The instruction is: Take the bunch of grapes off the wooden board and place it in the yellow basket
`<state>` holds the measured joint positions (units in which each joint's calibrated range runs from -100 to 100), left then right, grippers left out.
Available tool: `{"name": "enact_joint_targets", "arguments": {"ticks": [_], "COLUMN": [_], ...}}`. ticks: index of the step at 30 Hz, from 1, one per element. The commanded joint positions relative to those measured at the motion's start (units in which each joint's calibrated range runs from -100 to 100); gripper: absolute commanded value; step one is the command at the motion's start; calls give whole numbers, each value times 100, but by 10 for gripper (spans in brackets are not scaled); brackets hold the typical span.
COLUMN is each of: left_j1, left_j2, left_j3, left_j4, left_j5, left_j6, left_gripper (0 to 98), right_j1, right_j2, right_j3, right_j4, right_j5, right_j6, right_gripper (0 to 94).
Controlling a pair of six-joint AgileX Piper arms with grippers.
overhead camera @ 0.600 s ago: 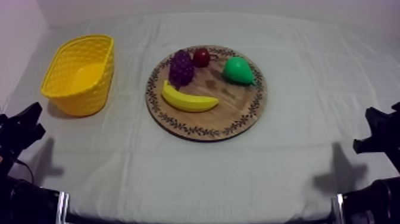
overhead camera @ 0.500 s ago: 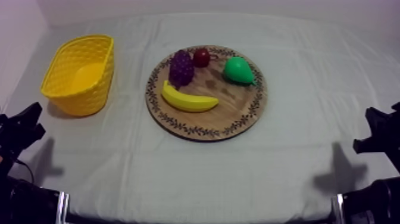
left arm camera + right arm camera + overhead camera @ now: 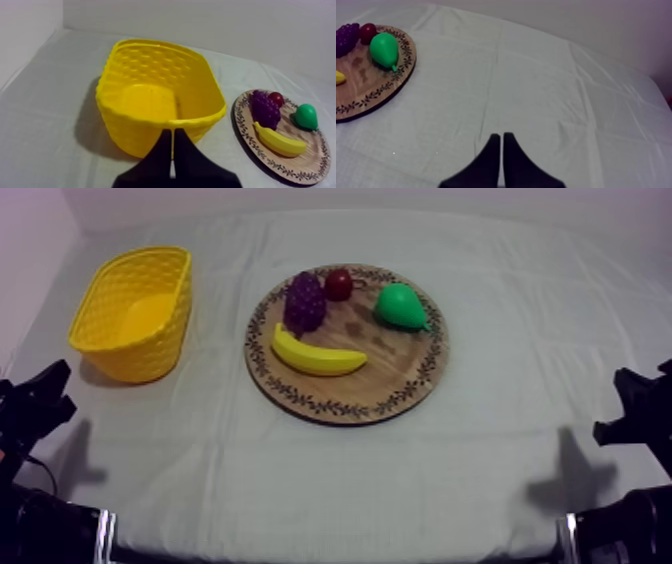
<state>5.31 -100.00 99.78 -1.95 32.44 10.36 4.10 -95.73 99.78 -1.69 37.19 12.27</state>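
Resting upper-middle, the bunch of grapes (image 3: pixel 303 302) seems light and bumpy; grasp its waist. The left gripper (image 3: pixel 172 132) and right gripper (image 3: pixel 501 136) sit far apart, each shut.

Robot test bench in a lab-like room

From where I stand, the table (image 3: pixel 330 478) is draped edge to edge in a plain grey-white cloth and backed by a bare, pale wall (image 3: pixel 200 25). A black left arm (image 3: pixel 30 413) and a black right arm (image 3: pixel 640 418) are stationed at its two near corners. What is laid out looks like staged props rather than household things: plastic toy fruit (image 3: pixel 318 356) on a round wooden board (image 3: pixel 390 378), and a yellow basket (image 3: pixel 150 353) set apart from it.
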Motion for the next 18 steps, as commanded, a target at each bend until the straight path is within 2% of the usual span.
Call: {"name": "enact_joint_targets", "arguments": {"ticks": [1, 14, 18], "left_j1": [1, -40, -75], "left_j2": [0, 0, 0], "left_j3": [0, 9, 11], "left_j4": [2, -9, -5], "left_j5": [-3, -30, -34], "left_j6": [0, -22, -277], "left_gripper": [0, 1, 0], "right_j1": [3, 3, 3], "right_j2": [-2, -2, -2], "right_j3": [-1, -1, -1], "right_j4": [1, 1, 1], "right_j5": [-1, -1, -1], "right_j6": [-1, -1, -2], "right_gripper": [5, 5, 5]}}
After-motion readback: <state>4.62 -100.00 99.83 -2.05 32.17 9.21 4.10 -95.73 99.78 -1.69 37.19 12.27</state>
